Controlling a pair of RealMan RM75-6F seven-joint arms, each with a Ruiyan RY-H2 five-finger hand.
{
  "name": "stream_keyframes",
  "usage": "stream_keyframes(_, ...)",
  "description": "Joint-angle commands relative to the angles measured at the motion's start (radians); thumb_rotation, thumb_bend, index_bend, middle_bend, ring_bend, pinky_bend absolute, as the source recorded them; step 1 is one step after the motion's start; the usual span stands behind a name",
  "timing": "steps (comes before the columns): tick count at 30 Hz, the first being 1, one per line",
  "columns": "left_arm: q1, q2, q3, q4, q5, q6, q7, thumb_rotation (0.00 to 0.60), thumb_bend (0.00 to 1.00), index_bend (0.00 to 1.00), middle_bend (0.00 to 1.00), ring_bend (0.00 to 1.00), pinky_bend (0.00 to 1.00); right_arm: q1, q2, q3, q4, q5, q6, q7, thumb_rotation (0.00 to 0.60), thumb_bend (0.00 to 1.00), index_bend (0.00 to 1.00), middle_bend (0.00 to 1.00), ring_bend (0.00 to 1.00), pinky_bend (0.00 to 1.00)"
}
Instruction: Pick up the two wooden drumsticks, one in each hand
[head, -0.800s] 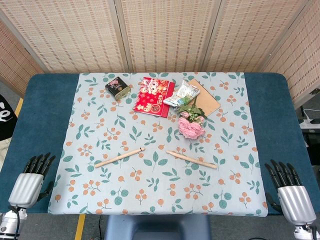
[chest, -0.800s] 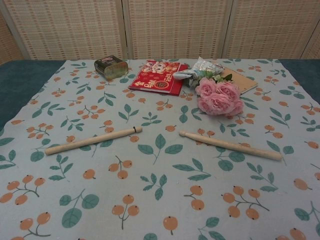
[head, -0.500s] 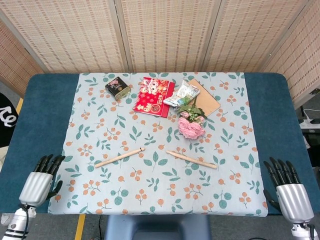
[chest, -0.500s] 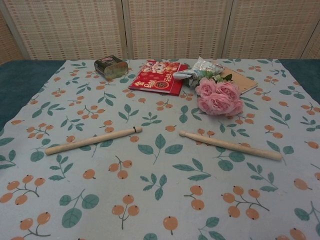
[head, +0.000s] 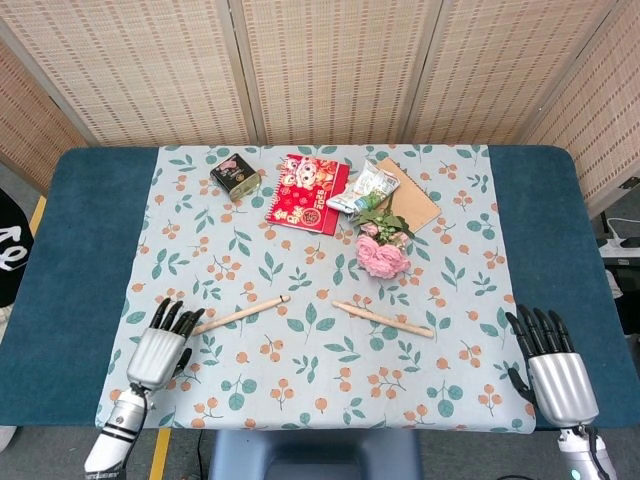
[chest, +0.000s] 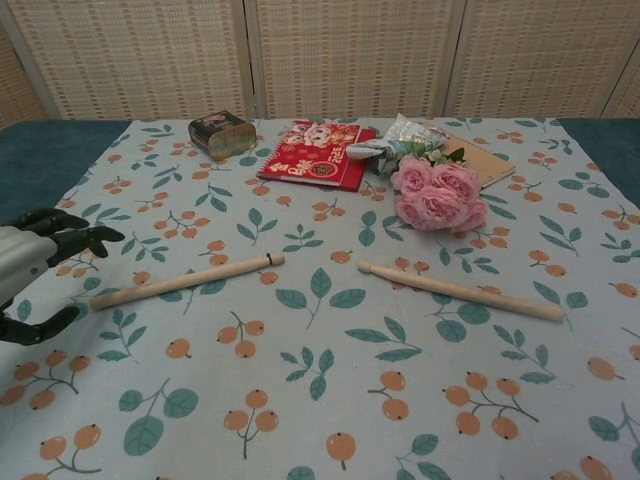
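Two wooden drumsticks lie on the floral cloth. The left drumstick (head: 240, 314) (chest: 187, 280) slants up to the right; the right drumstick (head: 383, 319) (chest: 460, 291) slants down to the right. My left hand (head: 160, 345) (chest: 30, 270) hovers open just left of the left stick's thick end, fingers spread, thumb below. My right hand (head: 552, 368) is open at the table's right front corner, well right of the right stick, and shows only in the head view.
At the back of the cloth sit a small dark tin (head: 235, 174), a red booklet (head: 308, 194), a snack packet (head: 365, 189), a brown notebook (head: 415, 202) and pink flowers (head: 382, 254). The blue table (head: 80, 240) shows along the left and right sides.
My left hand has swung in from the table's left front edge to beside the left drumstick's thick end and now shows in the chest view. My right hand has edged slightly inward.
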Motion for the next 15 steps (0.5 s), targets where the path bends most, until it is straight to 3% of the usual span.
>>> stream_keyframes(1,-0.045,-0.089,-0.041,0.014,-0.062,-0.042,0.135,0.6,0.41,0.14,0.24,0.09,0.05,0.007,-0.002,0.009,0.003,0.018,-0.012,-0.006,0.6,0.22,0.0,0.0,0.0,0.0)
stream_keyframes(15,-0.106,-0.242,-0.074,0.146,-0.155,-0.053,0.353,0.6,0.41,0.27,0.33,0.13,0.07,0.023,0.011,0.008,-0.008,0.06,-0.056,-0.012,0.6,0.22,0.0,0.0,0.0,0.0)
